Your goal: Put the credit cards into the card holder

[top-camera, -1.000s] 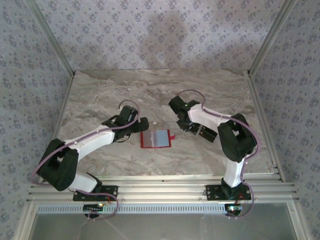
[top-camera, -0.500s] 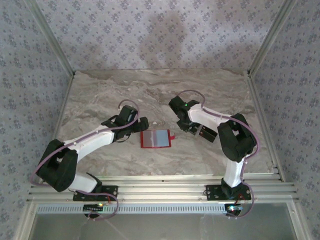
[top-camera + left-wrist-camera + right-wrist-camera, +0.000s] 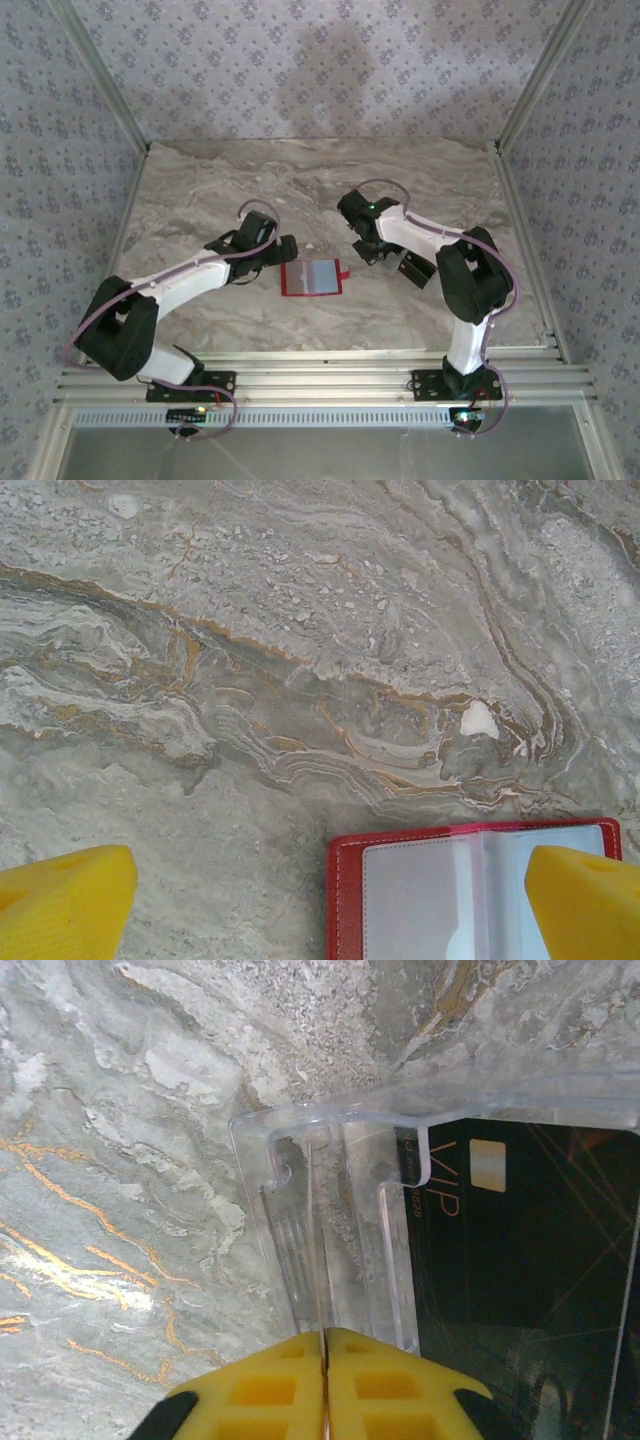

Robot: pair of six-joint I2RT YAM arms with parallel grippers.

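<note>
The card holder (image 3: 312, 278) lies open and flat on the marble, red-edged with a grey inside. In the left wrist view its left half (image 3: 440, 890) lies between the wide-apart yellow fingertips (image 3: 60, 900) of my open left gripper (image 3: 325, 910), which hovers over it (image 3: 283, 250). My right gripper (image 3: 376, 250) is to the right of the holder. Its yellow jaws (image 3: 324, 1345) are shut on a thin credit card (image 3: 319, 1250) seen edge-on. Beside it, a black credit card (image 3: 520, 1250) marked VIP lies in a clear plastic tray (image 3: 350, 1160). That dark stack (image 3: 414, 268) sits beside the right forearm.
The marble tabletop (image 3: 250, 190) is bare toward the back. Metal frame rails (image 3: 300, 365) run along the near edge, and patterned walls close in the left, right and back sides.
The right gripper's jaws have closed together over the clear tray, pinching the thin card's edge. The left arm and the card holder have stayed put.
</note>
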